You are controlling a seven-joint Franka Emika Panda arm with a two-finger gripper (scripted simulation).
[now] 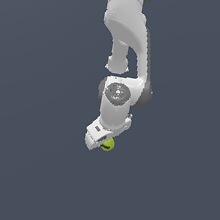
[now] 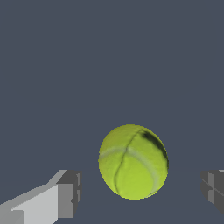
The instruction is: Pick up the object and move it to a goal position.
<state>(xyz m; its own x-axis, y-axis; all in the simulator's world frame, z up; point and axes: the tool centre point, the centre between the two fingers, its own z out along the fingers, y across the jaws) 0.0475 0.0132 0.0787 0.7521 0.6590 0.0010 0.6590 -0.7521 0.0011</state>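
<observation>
Item: ball (image 2: 133, 162) — small, yellow-green, with a pale curved seam and a dark smear near one edge. In the wrist view it appeared slightly oval, its longer dimension running roughly up the picture with a slight lean; being near-round, it pointed no clear way. The dark smear sat on the upper part facing the camera, the seam curving across the middle.

Location: on the plain dark grey floor (image 1: 21, 168), directly under the tool. In the exterior view the ball (image 1: 107, 144) showed only as a small patch peeping out beside the white gripper (image 1: 98, 140), toward the exterior view's right.

Tool: gripper (image 2: 140, 192) — fingers spread apart, one grey fingertip (image 2: 68, 194) to each side of the ball, with floor visible between each tip and the ball. Neither tip touched it. The ball sat between them, somewhat nearer the tip at the picture's left (image 2: 213, 191).

Arm (image 1: 126, 33): white, hanging down from the top of the exterior view, its wrist tilted above the ball.
</observation>
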